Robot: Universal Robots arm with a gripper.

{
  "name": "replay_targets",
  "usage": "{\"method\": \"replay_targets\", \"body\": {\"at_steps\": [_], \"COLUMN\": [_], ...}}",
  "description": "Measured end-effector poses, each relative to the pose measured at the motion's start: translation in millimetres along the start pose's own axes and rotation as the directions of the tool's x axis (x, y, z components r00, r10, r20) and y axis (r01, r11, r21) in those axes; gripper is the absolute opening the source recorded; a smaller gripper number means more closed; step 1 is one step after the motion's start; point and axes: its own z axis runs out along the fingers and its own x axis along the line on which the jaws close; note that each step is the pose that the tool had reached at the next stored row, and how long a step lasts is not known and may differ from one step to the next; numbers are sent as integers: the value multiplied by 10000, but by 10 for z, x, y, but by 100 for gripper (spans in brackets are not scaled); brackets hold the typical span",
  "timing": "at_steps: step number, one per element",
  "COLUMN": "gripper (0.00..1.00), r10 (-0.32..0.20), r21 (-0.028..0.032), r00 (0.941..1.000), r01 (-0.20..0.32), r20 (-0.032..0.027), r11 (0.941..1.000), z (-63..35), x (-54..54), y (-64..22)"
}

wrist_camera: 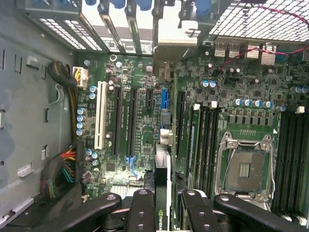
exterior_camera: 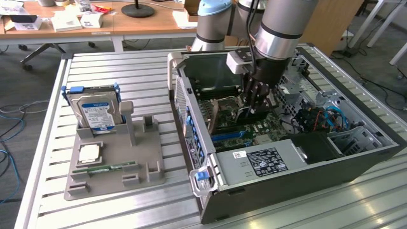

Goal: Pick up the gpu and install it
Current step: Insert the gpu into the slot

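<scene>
You see your arm (exterior_camera: 283, 24) as a silver-grey tube with a black ring band and pale blue joint caps, a black cable (exterior_camera: 252, 21) running along it, a small grey box (exterior_camera: 239, 62) at the wrist, and black linked fingers (wrist_camera: 143, 212) with round pivot pins.

Pale slatted aluminium bench (exterior_camera: 114, 67) is taking soft, even light. Behind it, light-brown wooden desks (exterior_camera: 146, 26) are carrying white boxes and papers (exterior_camera: 66, 20) plus a round black stand base (exterior_camera: 138, 10). Grey floor (exterior_camera: 28, 81) is showing at the exterior view's left, blue cables (exterior_camera: 6, 114) trailing over it, black chair legs (exterior_camera: 43, 50) sitting under the desks. Brown wooden panel (exterior_camera: 330, 26) is standing at the back; white table legs (exterior_camera: 380, 21) are standing at the exterior view's right, black cable (exterior_camera: 381, 88) lying nearby.
</scene>
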Motion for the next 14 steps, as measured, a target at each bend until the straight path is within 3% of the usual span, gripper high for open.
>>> {"method": "replay_targets", "body": {"at_steps": [14], "gripper": [26], "r10": [-1], "r21": [-1], "r00": [10000], "r01": [1], "r20": [-3], "r11": [10000], "z": [124], "x": [0], "y": [33]}}
